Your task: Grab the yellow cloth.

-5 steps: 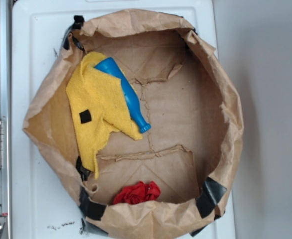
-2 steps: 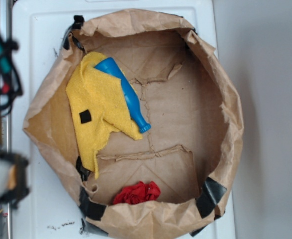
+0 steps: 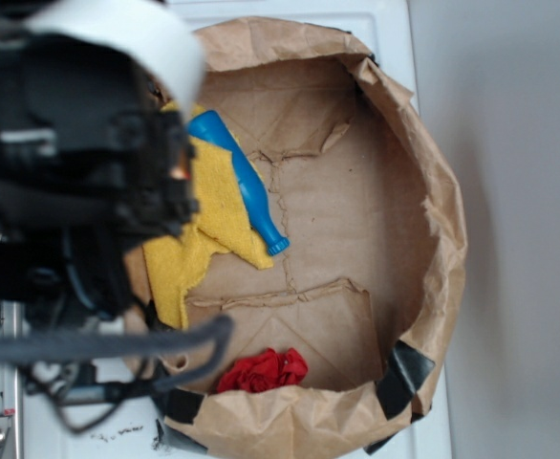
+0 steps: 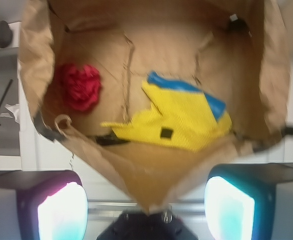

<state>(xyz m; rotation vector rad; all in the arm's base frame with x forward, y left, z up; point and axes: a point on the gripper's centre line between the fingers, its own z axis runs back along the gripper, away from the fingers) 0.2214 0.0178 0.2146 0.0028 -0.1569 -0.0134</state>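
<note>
My jaws (image 4: 146, 205) are wide open and hold nothing. Ahead of them, between the two pads, I see the soft mustard-yellow towel cloth (image 4: 179, 120) inside the crumpled brown paper bag (image 4: 266, 65), lying partly over a blue plastic bottle (image 4: 214, 102).

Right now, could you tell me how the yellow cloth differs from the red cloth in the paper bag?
The yellow cloth lies spread flat; the red cloth is bunched into a wad. The yellow one is clearly larger. It bears a small black square and lies against the blue bottle; the red one sits alone. Both rest inside the paper bag.
</note>
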